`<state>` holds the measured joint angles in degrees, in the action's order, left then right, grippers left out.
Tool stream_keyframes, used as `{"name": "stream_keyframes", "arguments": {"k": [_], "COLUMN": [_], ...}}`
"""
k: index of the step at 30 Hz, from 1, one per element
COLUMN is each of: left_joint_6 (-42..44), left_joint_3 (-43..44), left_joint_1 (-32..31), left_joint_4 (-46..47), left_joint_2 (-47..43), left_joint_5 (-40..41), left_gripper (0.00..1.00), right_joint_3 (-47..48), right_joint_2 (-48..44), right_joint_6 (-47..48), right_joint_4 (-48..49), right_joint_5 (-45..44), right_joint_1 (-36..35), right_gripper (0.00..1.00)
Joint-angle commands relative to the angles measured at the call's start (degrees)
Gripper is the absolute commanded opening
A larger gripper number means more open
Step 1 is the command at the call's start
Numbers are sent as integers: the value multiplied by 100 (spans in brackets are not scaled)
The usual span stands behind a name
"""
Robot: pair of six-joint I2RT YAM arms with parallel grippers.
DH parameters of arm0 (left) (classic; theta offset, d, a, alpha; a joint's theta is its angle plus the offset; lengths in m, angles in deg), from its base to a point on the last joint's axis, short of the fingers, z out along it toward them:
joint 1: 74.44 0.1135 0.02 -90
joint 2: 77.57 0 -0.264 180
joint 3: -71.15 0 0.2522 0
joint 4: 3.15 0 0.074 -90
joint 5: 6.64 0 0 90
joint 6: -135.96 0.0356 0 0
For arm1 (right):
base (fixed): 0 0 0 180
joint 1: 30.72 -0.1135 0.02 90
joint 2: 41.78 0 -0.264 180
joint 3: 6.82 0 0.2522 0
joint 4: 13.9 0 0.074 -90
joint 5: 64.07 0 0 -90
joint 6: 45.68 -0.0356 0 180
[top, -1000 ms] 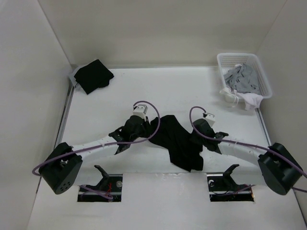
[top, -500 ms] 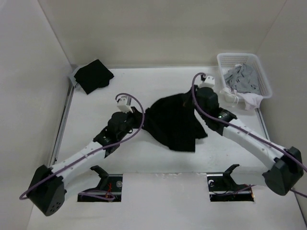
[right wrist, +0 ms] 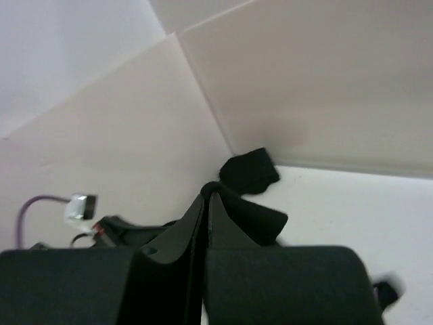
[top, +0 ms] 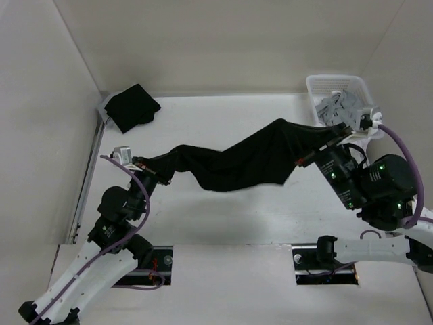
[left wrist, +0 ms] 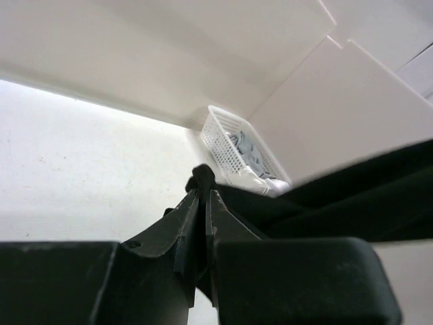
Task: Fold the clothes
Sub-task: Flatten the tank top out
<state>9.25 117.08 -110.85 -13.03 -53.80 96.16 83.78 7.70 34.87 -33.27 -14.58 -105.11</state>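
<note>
The left claw (top: 154, 168) is clamped shut on one end of the black garment (top: 250, 158). In its wrist view the fingertips (left wrist: 190, 206) press together with a small knot of cloth bunched just past them. The right claw (top: 323, 145) is closed the same way on the opposite end, its jaws meeting with dark fabric lapped over their tips. The garment runs from one claw to the other as a long band. It seems lifted clear of the table (top: 237, 122), sags between the claws, and a loose flap hangs lower toward the right claw. The claws stand well apart, most likely to draw the thin, limp fabric out to its full width, since it will not spread by itself and must lie flat before any fold. Near the left claw the cloth looks roped and twisted, so that pinch probably holds a gathered bunch rather than a clean corner. The white basket (top: 318, 84) of pale garments sits just beyond the right claw on its outer side, close enough that the raised end could brush it. A folded dark cloth (top: 132, 107) lies well beyond the left claw, out of the way. Folding proper is not yet begun; the span between the claws wants lowering and smoothing next.
</note>
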Motion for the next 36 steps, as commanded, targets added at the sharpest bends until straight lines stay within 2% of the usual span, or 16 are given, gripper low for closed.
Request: {"name": "stream_keyframes", "arguments": {"k": [1,5,8,10,11,14,15,17,20,21,23,25,26,28,31,36], "left_joint_6": [111,-90,-397,-503,-582,-609,-601,-644,-706,-732,-794,-811,-829,-785,-768,-750], "left_joint_3": [98,-491,-1157,-1404,-1571,-1582,-1529,-1450,-1449,-1511,-1616,-1660,-1669,-1626,-1582,-1573], "left_joint_1": [-73,-82,-47,-3,32,68,76,94,111,129,243,340,418,454,463,507], "left_joint_4": [-282,-309,-195,-46,225,683,780,912,966,983,931,887,869,869,878,790], "left_joint_2": [-118,-83,127,337,626,1180,1365,1603,1745,1745,1710,1692,1692,1815,1938,1886], "left_joint_5": [153,232,319,407,469,496,504,504,522,522,522,513,478,408,355,224], "left_gripper": [5,5,5,6,6,6,6,6,7,7,7,8,8,8,8,8], "right_joint_3": [60,-1002,-2239,-2444,-2184,-1403,-791,-137,-45,-342,-1326,-2458,-2907,-3971,-4649,-5055], "right_joint_2": [290,659,1394,2174,2972,3953,4487,4799,4520,4240,3598,3000,2763,2060,1401,1109], "right_joint_6": [674,-485,-1547,-1874,-2006,-2017,-1947,-1929,-1937,-1990,-2314,-2657,-2850,-3342,-3947,-4477], "right_joint_4": [191,507,1758,2410,2676,2644,2504,2084,1397,1204,1105,1193,1159,826,151,-344], "right_joint_5": [-250,1604,3131,3730,4048,4200,4166,3973,3560,3498,3506,3384,3288,2849,2392,2162], "right_joint_1": [776,2685,3924,4390,4637,4868,4973,5070,5062,5018,4711,4317,4149,3649,3043,2619], "right_gripper": [2,2,4,4,3,7,17,43,56,55,35,4,0,2,14,37]}}
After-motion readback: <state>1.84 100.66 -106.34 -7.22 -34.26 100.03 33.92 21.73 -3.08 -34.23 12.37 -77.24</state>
